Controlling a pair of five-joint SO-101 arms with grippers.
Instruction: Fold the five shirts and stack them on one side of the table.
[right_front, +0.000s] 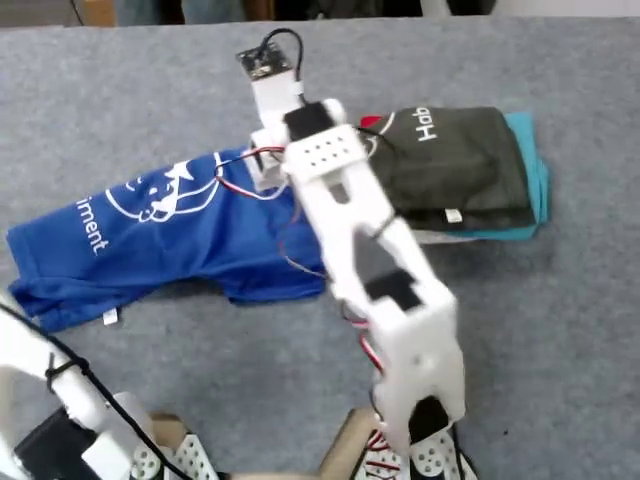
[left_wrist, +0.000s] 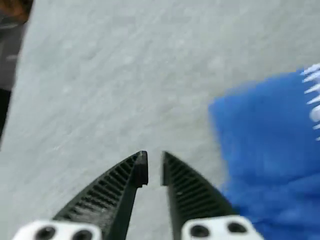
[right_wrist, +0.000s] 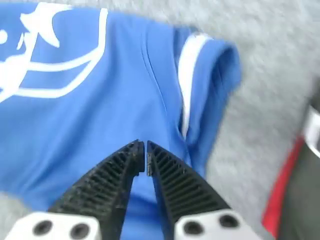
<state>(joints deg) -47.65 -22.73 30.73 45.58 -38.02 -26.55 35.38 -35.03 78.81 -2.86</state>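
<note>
A blue shirt with a white print lies spread out on the left half of the grey table. A folded stack sits at the right, a dark shirt on top of teal, white and red ones. My right gripper hangs just over the blue shirt near its white-striped sleeve, fingers together with nothing visibly pinched; in the high view it is at the shirt's right end. My left gripper hovers low over bare table beside the blue shirt's edge, fingers nearly together and holding nothing.
The left arm stays at the front left corner. The right arm stretches from the front middle across the table between shirt and stack. The stack's red edge lies close beside the right gripper.
</note>
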